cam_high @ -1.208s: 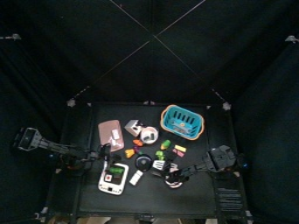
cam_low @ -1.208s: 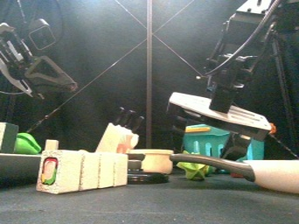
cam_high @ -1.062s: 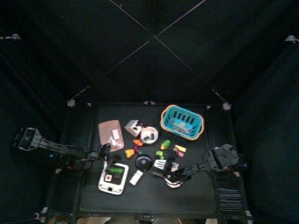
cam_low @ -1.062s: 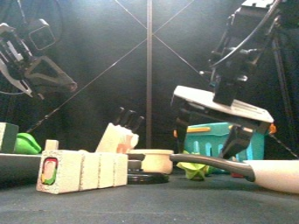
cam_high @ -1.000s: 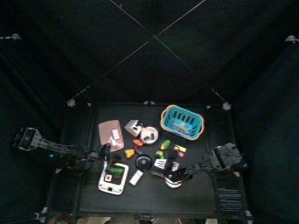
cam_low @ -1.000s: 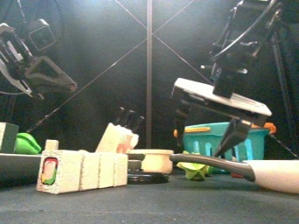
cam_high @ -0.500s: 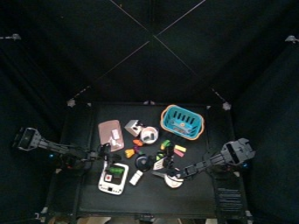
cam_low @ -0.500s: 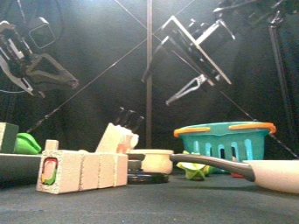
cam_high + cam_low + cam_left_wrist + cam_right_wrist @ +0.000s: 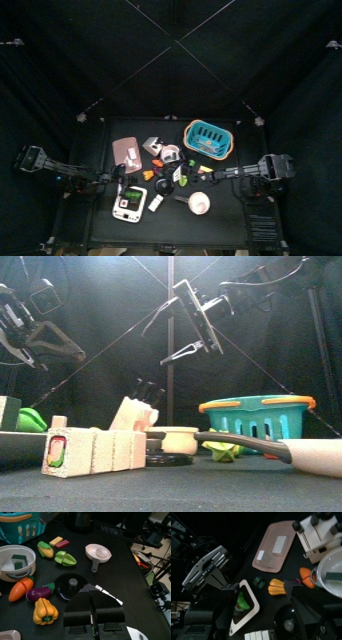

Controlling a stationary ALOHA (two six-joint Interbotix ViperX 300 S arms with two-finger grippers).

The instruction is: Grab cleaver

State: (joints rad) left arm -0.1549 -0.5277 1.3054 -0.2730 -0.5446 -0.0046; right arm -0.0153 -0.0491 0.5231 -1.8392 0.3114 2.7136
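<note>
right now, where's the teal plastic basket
Top view: the teal plastic basket sits at the table's back right, the pink rectangular tray off to its left.

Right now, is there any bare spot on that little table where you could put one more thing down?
Yes, toward the edges. The back strip behind the pink tray and the blue basket looks bare, and so does the front strip ahead of the white bowl. The middle is crowded: toy vegetables, a black pan and the knife block sit close together.
</note>
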